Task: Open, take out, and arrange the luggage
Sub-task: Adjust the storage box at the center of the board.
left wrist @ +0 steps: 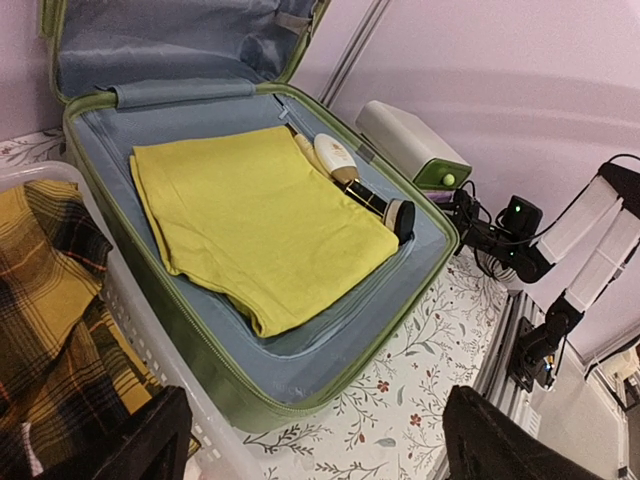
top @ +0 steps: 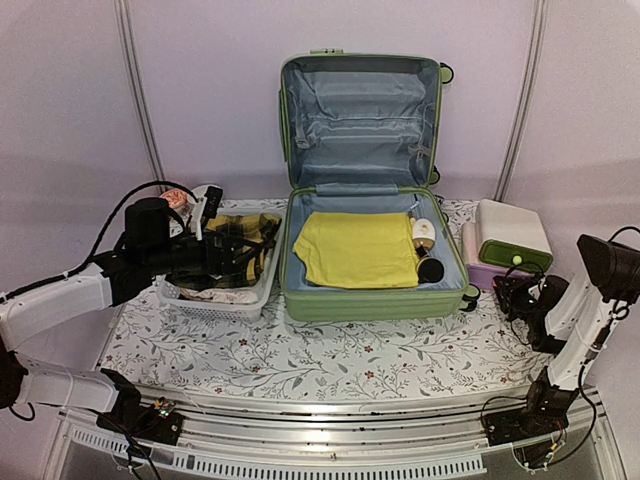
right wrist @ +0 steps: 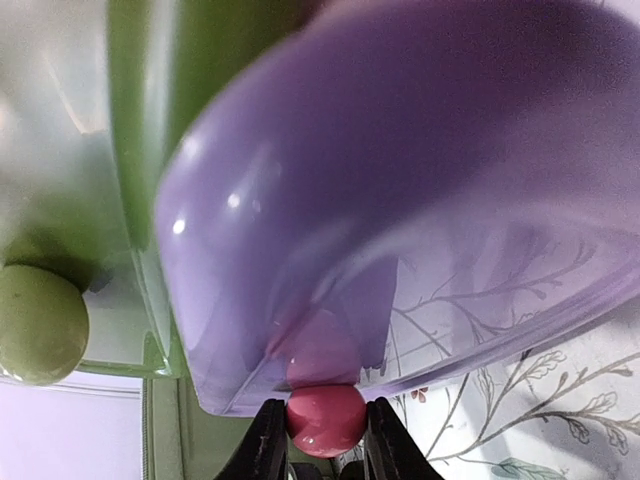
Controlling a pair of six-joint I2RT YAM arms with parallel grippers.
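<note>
The luggage [top: 372, 250] lies open mid-table, lid upright. To its right, the right gripper [right wrist: 324, 408] seemingly pinches the pink knob [right wrist: 325, 422] of a box [right wrist: 420, 180]. To its left, the left gripper [left wrist: 320, 440] gapes wide, empty.

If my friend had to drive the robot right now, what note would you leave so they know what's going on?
The left tool is open and empty over the white basket with plaid cloth.
The right tool is shut on the pink knob of the small box, right of the luggage.
The luggage lies open, lid upright: opening done.
Left to do: take out the yellow cloth and bottles inside it, then arrange.
</note>
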